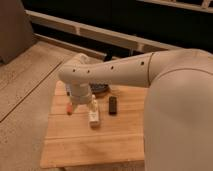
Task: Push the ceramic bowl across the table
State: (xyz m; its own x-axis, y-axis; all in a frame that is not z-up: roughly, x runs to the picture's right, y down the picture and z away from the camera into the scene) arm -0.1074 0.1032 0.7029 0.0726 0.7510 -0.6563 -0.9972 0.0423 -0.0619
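The ceramic bowl (101, 89) is dark and glossy and sits near the far side of the wooden table (85, 142); only its front rim shows below my arm. My white arm (125, 70) reaches from the right across the table. My gripper (73, 107) points down at the table's left side, left of the bowl and a little nearer to me, with an orange-tipped end well above the wood.
A small white object (94, 114) stands on the table just right of the gripper. A small black rectangular object (113, 105) lies to its right. Speckled floor (20, 100) surrounds the table; a dark wall with rails runs behind.
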